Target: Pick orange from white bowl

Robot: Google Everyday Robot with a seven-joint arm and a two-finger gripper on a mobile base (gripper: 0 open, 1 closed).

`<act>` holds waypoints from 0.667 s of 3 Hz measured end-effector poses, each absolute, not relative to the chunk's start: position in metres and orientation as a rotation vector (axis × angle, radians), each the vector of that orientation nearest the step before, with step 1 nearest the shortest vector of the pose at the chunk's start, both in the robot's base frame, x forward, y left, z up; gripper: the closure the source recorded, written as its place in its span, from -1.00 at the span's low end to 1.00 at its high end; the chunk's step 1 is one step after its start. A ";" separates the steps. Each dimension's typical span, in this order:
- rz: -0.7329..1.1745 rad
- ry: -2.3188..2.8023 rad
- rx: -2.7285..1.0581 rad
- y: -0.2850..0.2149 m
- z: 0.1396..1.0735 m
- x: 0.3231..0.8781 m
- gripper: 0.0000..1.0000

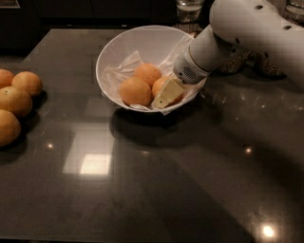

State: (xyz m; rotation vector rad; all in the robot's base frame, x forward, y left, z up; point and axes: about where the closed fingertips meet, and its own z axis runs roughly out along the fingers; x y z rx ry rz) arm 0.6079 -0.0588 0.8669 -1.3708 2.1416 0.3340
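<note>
The white bowl (114,52) stands at the back middle of the dark table, lined with crinkled white paper. Three oranges lie in it: one at the front left (135,91), one behind it (147,73) and one at the right (159,85). No stem dot shows on any of them. My gripper (166,93) reaches down into the bowl from the right, over the rim. It sits on the right orange and covers most of it. The white arm (247,28) fills the upper right.
A cluster of several paler oranges (16,99) lies at the table's left edge. Glass jars (189,9) stand behind the bowl and partly behind the arm. Lamp reflections shine on the glossy tabletop (95,163) in front.
</note>
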 end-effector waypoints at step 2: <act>0.355 2.151 -1.375 -0.058 0.860 0.609 0.16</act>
